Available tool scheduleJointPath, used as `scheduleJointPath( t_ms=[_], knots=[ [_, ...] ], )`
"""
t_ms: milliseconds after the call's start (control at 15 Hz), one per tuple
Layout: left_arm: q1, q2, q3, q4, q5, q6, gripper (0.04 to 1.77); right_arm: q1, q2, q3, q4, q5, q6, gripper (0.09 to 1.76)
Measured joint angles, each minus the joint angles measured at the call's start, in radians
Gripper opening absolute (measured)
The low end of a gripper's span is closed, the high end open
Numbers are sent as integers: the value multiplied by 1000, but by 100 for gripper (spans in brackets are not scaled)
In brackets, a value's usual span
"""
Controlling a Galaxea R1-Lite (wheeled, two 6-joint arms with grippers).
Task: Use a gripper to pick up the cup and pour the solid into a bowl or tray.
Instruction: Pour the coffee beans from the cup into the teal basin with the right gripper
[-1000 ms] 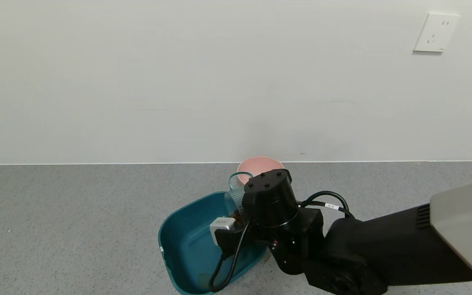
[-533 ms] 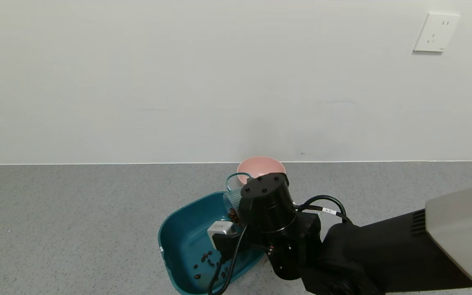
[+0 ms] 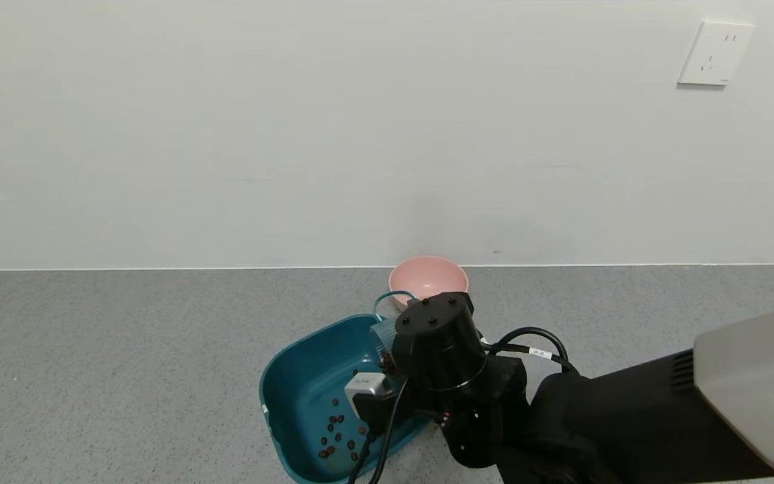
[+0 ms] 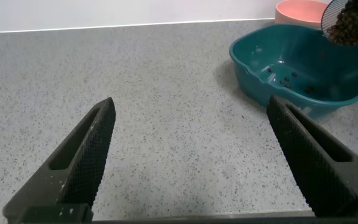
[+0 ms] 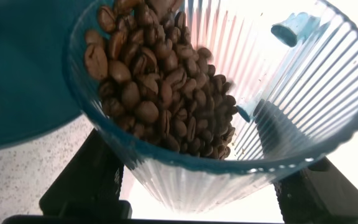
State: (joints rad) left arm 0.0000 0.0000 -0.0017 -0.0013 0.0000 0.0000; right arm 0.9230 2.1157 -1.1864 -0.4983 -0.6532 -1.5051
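Observation:
My right gripper [image 3: 394,349] is shut on the ribbed blue-grey cup [image 3: 385,327] and holds it tipped over the dark teal tub [image 3: 293,383]. In the right wrist view the cup [image 5: 278,124] fills the frame, with brown beans [image 5: 160,81] piled at its lowered rim. Several beans [image 3: 333,433] lie on the tub's floor. The left wrist view shows the tub [image 4: 253,68], the tilted cup [image 4: 347,22] above it, and my left gripper [image 4: 191,155] open over bare counter, well away from the tub.
A smaller round pink bowl [image 3: 427,275] stands just behind the tub, near the wall. The grey speckled counter [image 3: 125,349] stretches to both sides. A wall socket [image 3: 715,54] is high on the right.
The cup has tipped further and sunk slightly over the tub. Beans have fallen out: none lay in the tub a second ago, several lie there now.

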Motion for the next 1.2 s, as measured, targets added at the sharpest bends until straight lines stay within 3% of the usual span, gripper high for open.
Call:
scheduleJointPath(
  t_ms=[1200],
  knots=[
    [0, 0, 0, 0, 0, 0, 175, 4, 0, 16, 0, -32, -43, 135]
  ],
)
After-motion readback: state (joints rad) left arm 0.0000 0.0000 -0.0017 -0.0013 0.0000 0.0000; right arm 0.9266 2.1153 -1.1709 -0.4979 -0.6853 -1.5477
